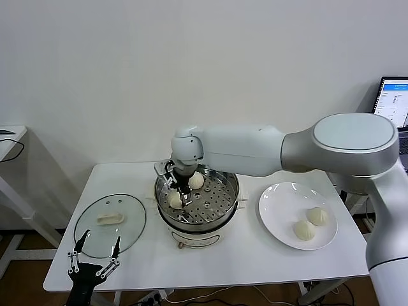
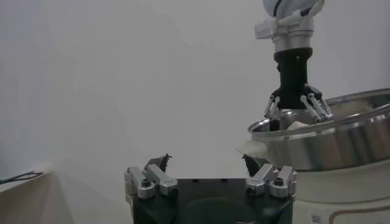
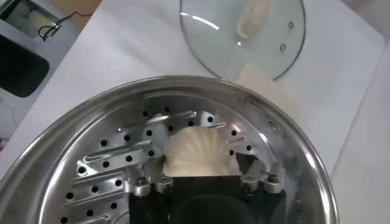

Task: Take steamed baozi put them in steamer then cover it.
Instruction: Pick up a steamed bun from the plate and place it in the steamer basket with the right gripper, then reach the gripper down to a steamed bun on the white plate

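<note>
Fingers: right gripper (image 1: 180, 189) spread around one baozi (image 3: 196, 152), low inside the steamer (image 1: 223, 210).
Other buns: one more on the perforated tray (image 1: 196, 181); two on the white plate (image 1: 280, 217).
Left gripper (image 1: 95, 262): spread, idle near the glass cover (image 1: 109, 224) on the table (image 1: 255, 255).
Risk: lifting crooked, a finger may drag the bun along.
</note>
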